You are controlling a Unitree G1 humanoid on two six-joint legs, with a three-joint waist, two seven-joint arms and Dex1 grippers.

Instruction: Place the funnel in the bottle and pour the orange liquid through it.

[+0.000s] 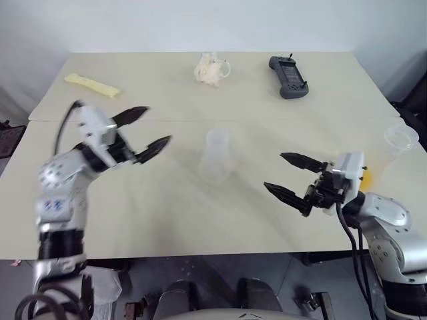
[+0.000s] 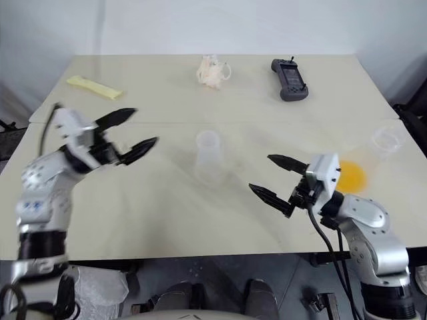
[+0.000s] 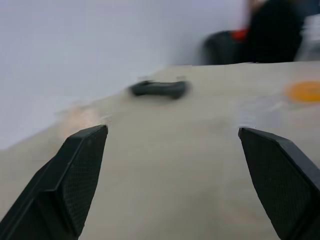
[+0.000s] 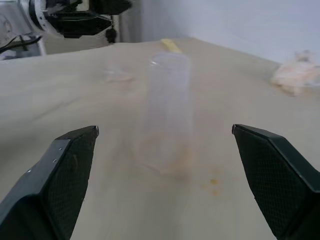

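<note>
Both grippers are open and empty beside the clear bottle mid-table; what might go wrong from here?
The bottle is light, tall and see-through: the open right gripper could misjudge it and tip it. Orange drops already lie at its base, so it may slide. The clear cup with orange liquid sits close behind the right arm; a swing back could knock it.

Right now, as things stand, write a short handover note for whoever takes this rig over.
Left gripper: open, empty, raised over the table's left side.
Right gripper: open, empty, pointing at the bottle.
The bottle stands upright mid-table, touched by neither gripper; something clear lies on the table to its left, but whether that is the funnel cannot be told.
Orange liquid sits in a clear vessel near the right edge, behind the right gripper. A few orange drops lie by the bottle's base.
Left: place the funnel in the bottle, then pour the liquid.
</note>
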